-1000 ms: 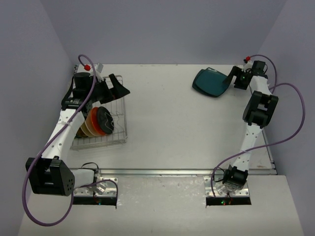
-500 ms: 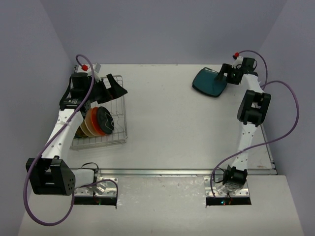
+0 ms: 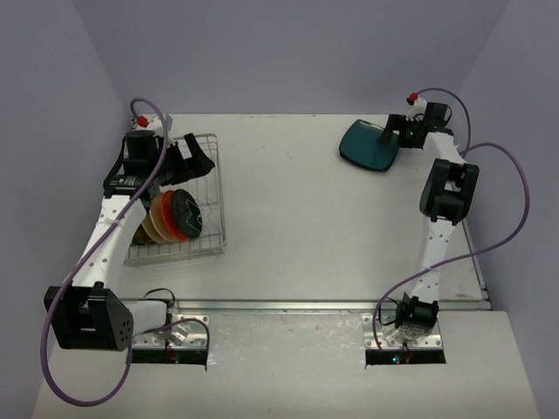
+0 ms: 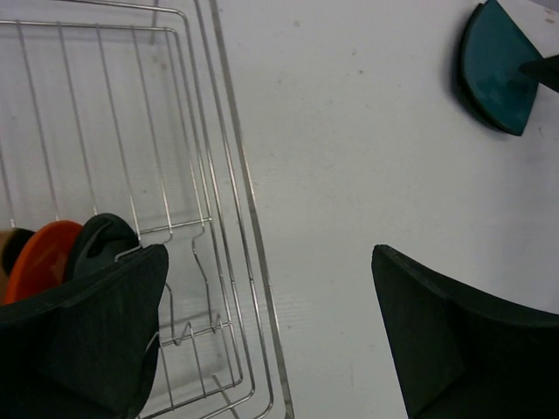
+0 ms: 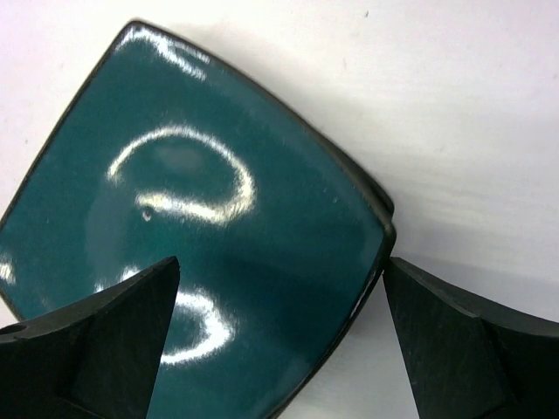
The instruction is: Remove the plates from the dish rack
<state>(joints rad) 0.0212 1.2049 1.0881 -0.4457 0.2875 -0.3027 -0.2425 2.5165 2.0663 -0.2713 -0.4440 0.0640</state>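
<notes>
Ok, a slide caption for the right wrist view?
Right fingers open astride a corner of the teal plate lying flat on the white table.

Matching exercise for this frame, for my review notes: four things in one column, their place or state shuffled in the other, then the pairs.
Things:
1. teal plate
2. orange plate
3. left gripper
4. right gripper

Place or state:
A. standing on edge in the dish rack
B. open, straddling the teal plate's edge
C. lying on the table, outside the rack
D. open, above the rack's rim at its empty end

Pairs: 1-C, 2-A, 3-D, 4-B
</notes>
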